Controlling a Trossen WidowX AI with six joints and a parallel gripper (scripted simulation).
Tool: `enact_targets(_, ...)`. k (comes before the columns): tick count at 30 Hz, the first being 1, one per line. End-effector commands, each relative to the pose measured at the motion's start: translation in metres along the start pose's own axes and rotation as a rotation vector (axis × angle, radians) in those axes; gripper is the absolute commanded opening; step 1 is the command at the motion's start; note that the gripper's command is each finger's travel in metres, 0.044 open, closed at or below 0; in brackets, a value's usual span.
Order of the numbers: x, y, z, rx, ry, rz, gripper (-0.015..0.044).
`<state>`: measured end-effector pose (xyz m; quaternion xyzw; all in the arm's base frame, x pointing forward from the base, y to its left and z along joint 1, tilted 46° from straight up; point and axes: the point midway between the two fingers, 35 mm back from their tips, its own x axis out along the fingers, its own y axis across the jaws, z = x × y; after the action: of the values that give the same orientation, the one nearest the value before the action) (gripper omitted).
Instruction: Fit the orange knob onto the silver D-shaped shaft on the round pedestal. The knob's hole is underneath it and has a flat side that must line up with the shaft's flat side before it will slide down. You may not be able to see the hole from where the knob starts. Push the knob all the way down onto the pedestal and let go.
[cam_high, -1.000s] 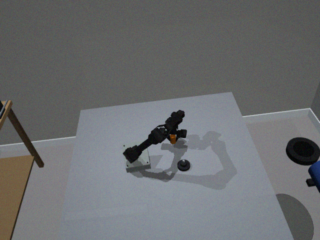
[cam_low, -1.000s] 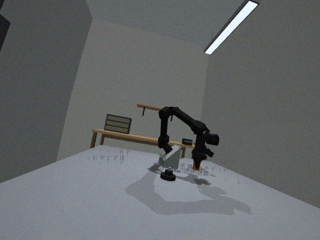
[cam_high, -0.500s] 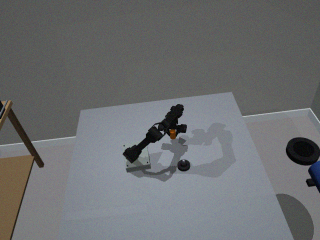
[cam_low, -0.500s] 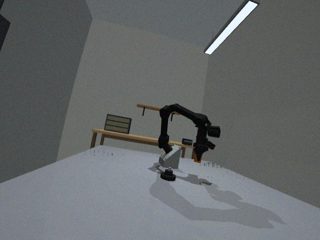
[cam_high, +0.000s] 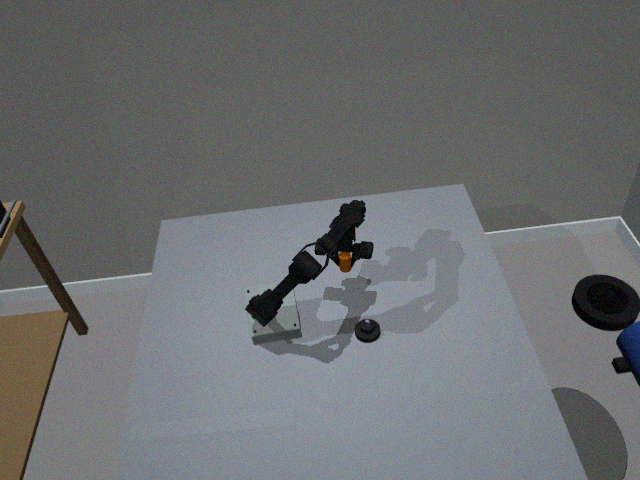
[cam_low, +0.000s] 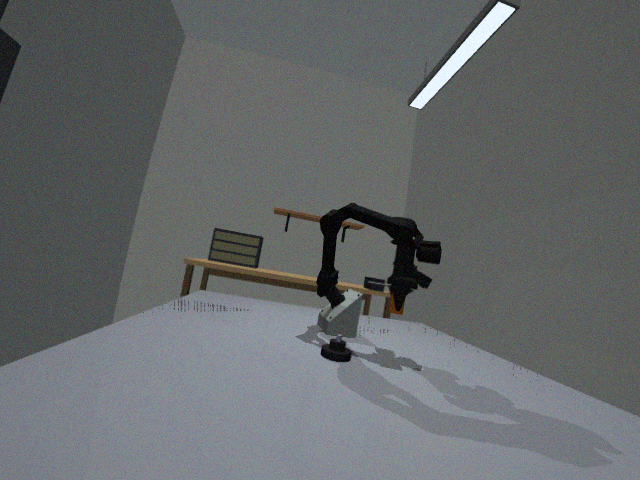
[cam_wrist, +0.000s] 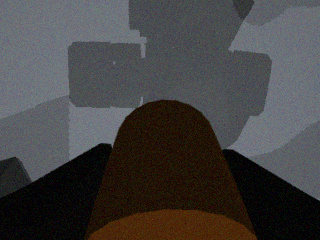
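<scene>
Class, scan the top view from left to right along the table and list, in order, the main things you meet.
Grey square base plate → orange knob held in the black gripper → black round pedestal with its silver shaft.

The orange knob (cam_wrist: 170, 194) fills the view from centre to 6 o'clock, clamped between dark jaws at 4 and 8, above the shadowed tabletop (cam_wrist: 34, 14).

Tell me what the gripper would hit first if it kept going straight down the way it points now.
Most likely the bare table top. The gripper, shut on the orange knob, points down with only shadowed surface below it in the wrist view. The pedestal stands off to the side, though depth is hard to judge.
</scene>
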<state>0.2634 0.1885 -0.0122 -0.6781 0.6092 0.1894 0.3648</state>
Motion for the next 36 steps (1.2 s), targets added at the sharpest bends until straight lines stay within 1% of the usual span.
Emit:
enact_targets(1,-0.001,-0.007,-0.006,0.003,-0.011,0.003,0.0)
enact_targets(36,0.028,-0.072,-0.093,0.0,-0.023,0.002,0.0)
